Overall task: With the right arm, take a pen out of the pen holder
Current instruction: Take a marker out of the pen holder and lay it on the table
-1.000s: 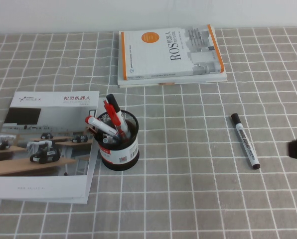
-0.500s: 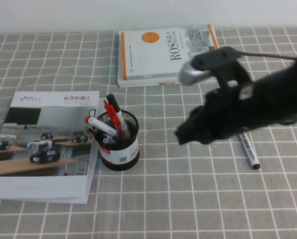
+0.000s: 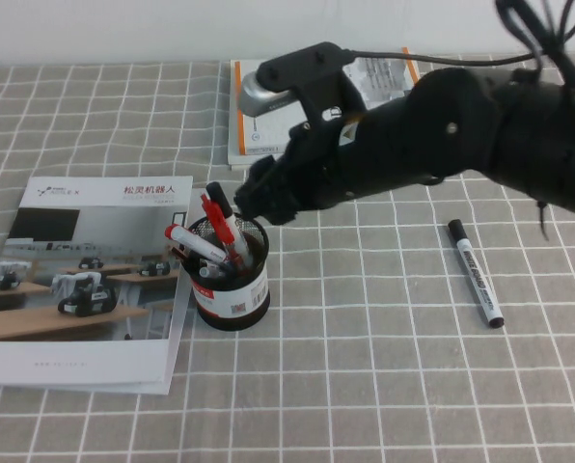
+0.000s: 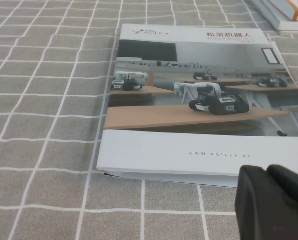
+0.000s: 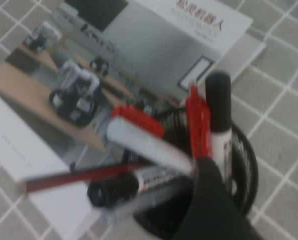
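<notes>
The right end effector [image 3: 253, 200], spread open, hangs just above the pens [image 3: 225, 224] standing in the round black mesh pen holder [image 3: 232, 294]; its bulky arm [image 3: 442, 125] hides part of the book [image 3: 259, 145] behind. The left end effector [image 4: 265, 172], pressed together and only partly visible, is near the glossy brochure [image 4: 189, 100].

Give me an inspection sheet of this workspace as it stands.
Surface: grey checked cloth, lying flat.
Job's things: black mesh pen holder upright; several pens in it, none lifted out.
Clutter: loose marker lying to the holder's right; brochure beside it on the left; book at the back.
Grippers: right gripper open, just above the pens; left gripper shut, by the brochure's edge.
Cables: black cable running along the right arm.
Surroundings: white wall behind the table.
</notes>
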Controlling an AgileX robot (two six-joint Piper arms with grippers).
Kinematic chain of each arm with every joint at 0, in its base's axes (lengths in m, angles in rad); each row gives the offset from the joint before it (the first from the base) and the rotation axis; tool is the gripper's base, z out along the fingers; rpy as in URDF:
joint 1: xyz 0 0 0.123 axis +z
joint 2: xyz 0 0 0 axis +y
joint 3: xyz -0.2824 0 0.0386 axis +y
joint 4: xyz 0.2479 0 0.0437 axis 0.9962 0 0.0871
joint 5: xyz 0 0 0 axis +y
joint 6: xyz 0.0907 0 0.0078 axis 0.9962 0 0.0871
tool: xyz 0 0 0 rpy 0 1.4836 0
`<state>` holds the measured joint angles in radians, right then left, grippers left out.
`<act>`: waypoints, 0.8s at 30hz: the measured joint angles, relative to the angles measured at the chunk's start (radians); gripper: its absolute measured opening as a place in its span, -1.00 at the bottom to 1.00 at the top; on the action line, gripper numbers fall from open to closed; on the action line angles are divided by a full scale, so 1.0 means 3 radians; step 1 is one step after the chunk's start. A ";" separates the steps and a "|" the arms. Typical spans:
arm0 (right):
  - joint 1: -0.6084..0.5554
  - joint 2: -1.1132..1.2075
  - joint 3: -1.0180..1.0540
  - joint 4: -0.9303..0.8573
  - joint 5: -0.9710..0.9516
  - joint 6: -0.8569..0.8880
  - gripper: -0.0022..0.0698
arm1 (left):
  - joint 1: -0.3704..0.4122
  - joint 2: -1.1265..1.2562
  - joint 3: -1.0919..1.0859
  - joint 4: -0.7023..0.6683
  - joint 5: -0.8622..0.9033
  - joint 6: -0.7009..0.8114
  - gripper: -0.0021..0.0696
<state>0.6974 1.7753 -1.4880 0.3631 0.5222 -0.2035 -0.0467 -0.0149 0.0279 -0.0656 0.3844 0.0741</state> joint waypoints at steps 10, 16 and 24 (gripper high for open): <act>0.0008 0.0493 -0.0438 0.0031 -0.0217 -0.0006 0.06 | 0.0000 0.0000 0.0000 0.0000 0.0000 0.0000 -0.95; 0.0008 0.0680 -0.0600 0.0037 -0.0210 -0.0012 0.06 | 0.0000 0.0000 0.0000 0.0000 0.0000 0.0000 -0.95; 0.0015 0.0719 -0.0629 0.0048 -0.0210 -0.0068 0.06 | 0.0000 0.0000 0.0000 0.0000 0.0000 0.0000 -0.95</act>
<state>0.7020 1.9909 -1.6766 0.3776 0.4591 -0.2238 -0.0467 -0.0149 0.0279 -0.0656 0.3844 0.0741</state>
